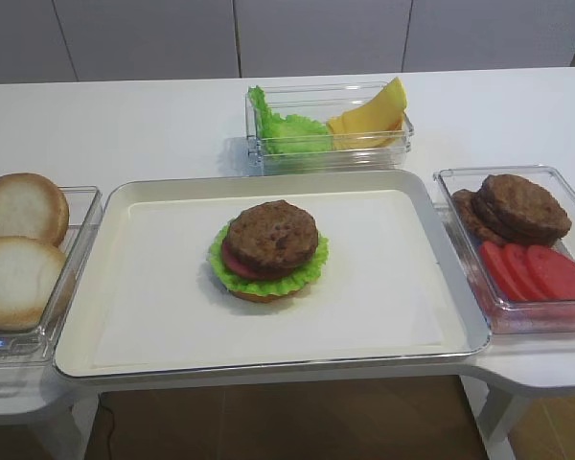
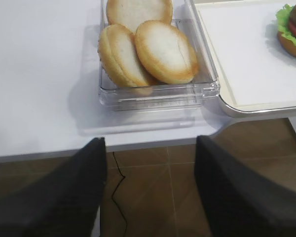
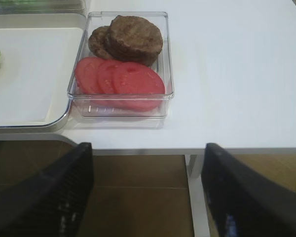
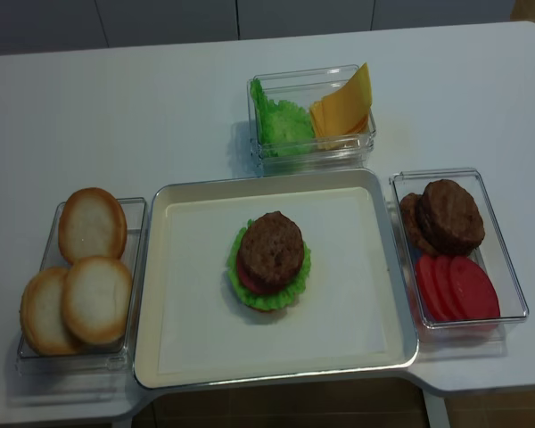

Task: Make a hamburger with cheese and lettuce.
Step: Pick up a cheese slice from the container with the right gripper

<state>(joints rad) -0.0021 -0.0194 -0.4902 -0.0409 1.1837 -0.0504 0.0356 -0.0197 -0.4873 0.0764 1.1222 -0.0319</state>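
Note:
The hamburger point(image 1: 268, 249) point(image 4: 269, 260) sits mid-tray: bun base, frilly lettuce, tomato slice, brown patty on top. Its edge shows in the left wrist view point(image 2: 292, 30). Yellow cheese slices point(image 1: 372, 117) point(image 4: 343, 109) and loose lettuce leaves point(image 1: 283, 129) point(image 4: 278, 123) lie in a clear box behind the tray point(image 1: 153, 326). My left gripper point(image 2: 150, 192) is open and empty, above the table's front edge in front of the bun box. My right gripper point(image 3: 147, 195) is open and empty, above the front edge in front of the patty box. Neither gripper shows in the exterior views.
A clear box at the left holds pale bun halves point(image 1: 19, 249) point(image 2: 148, 47) point(image 4: 80, 276). A clear box at the right holds brown patties point(image 1: 517, 206) point(image 3: 130, 37) and tomato slices point(image 1: 537, 273) point(image 3: 121, 79). The white table's front edge point(image 3: 187, 148) lies close before both grippers.

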